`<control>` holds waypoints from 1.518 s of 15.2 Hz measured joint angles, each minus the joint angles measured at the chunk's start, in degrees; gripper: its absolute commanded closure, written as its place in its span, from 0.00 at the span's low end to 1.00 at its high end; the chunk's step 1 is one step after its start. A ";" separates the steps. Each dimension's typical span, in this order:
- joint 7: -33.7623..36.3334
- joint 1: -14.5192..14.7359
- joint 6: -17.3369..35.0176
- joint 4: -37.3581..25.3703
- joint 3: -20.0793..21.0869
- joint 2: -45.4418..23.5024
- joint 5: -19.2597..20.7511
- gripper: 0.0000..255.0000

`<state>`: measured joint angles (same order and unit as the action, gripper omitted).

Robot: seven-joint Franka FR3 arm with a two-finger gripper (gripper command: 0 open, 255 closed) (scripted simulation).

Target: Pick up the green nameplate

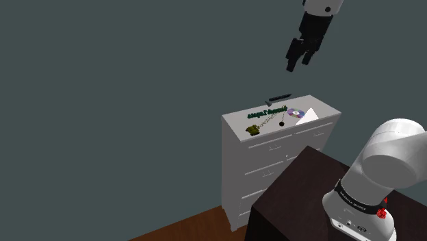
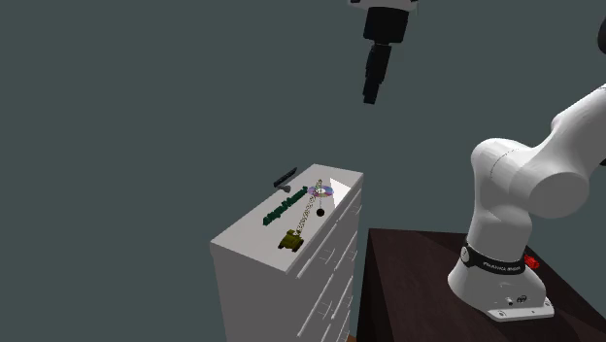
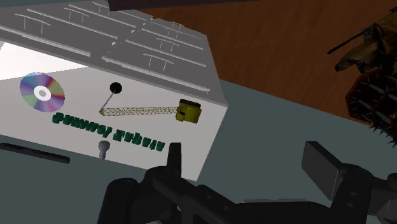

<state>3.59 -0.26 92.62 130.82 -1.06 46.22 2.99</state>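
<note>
We see a glossy, rainbow-sheened disc [image 3: 42,93] on the smooth, matt white dresser [image 3: 159,89] beneath the jaws, with a brown wood-grained floor [image 3: 273,51] beyond it.

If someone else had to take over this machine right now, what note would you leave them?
Claw: open and empty, hanging high above the dresser.
Nameplate: green letters, lying flat on the dresser top, between a dark bar on the wall side and a toy crane; a disc lies close by.
Done: nothing grasped yet.
Left: bring the claw down over the nameplate, close on it, lift.
</note>
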 measured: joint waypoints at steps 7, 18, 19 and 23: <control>-2.90 -1.09 7.06 2.43 -4.04 -5.24 1.25 0.00; -10.36 -2.54 23.42 2.83 -13.14 -22.61 1.17 0.00; -11.32 -2.66 24.34 2.21 -14.02 -24.32 0.88 0.00; -15.14 -2.74 29.00 -0.77 -17.15 -32.80 -1.49 0.00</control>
<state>-11.54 -3.01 121.61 130.05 -18.21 13.42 1.49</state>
